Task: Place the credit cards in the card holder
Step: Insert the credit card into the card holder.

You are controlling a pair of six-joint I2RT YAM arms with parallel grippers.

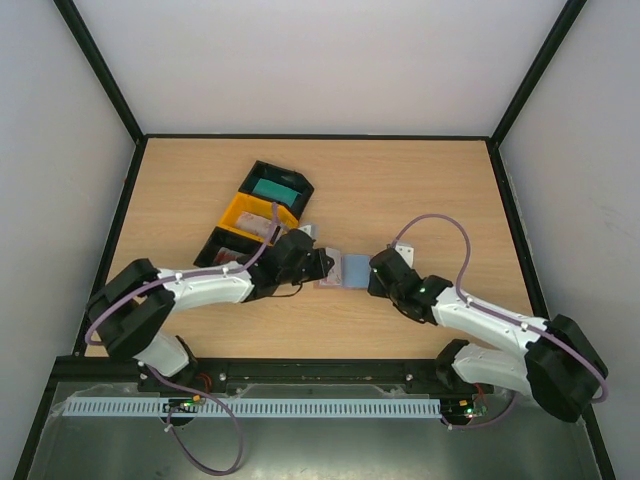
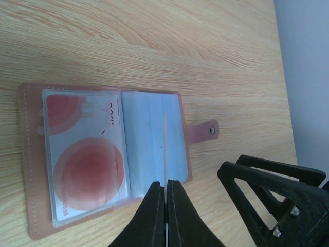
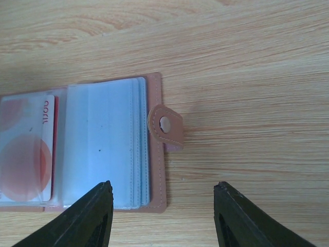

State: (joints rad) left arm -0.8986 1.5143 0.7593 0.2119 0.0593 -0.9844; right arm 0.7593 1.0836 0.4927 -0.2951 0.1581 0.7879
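Observation:
The brown card holder (image 1: 340, 270) lies open on the table between both grippers, its clear sleeves (image 2: 154, 144) facing up. A red-and-white credit card (image 2: 85, 159) sits inside the left sleeve and also shows in the right wrist view (image 3: 25, 149). My left gripper (image 2: 165, 191) is shut on a thin pale credit card (image 2: 165, 149), seen edge-on, standing over the right-hand sleeves. My right gripper (image 3: 163, 206) hangs open above the holder's right edge (image 3: 157, 154), beside the snap tab (image 3: 165, 126), with nothing between its fingers.
Three open trays stand in a row at the back left: a black one with a teal card (image 1: 278, 185), a yellow one (image 1: 250, 215) and another black one (image 1: 225, 252). The right gripper's black finger (image 2: 272, 190) shows close beside the holder in the left wrist view.

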